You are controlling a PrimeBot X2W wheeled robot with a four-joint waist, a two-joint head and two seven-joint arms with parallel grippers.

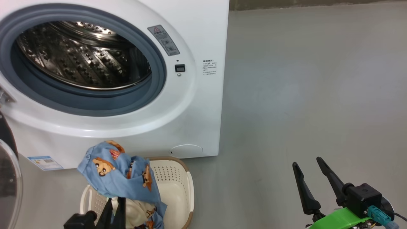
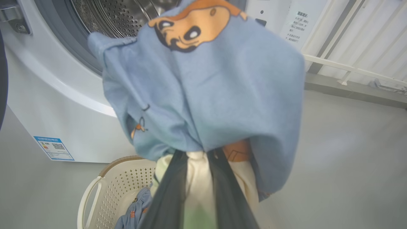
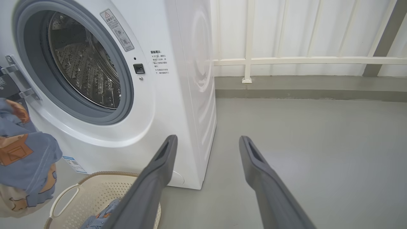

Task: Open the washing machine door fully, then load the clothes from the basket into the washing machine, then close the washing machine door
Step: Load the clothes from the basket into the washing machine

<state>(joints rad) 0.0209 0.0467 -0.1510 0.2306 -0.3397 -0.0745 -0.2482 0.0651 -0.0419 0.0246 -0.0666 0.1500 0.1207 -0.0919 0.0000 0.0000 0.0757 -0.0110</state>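
L gripper (image 1: 114, 202) is clamping the clothes (image 1: 117, 178), holding them over the basket (image 1: 178, 178) in front of the washing machine (image 1: 197, 105). R gripper (image 1: 306, 161) is hovering wide open over the floor (image 1: 302, 95).

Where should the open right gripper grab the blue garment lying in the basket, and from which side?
Pinch the raised crumpled fold of the blue garment, coming straight down through the open top of the basket. Its perforated walls block any side approach, and the right gripper, fingers spread, could likely straddle that bunched ridge.
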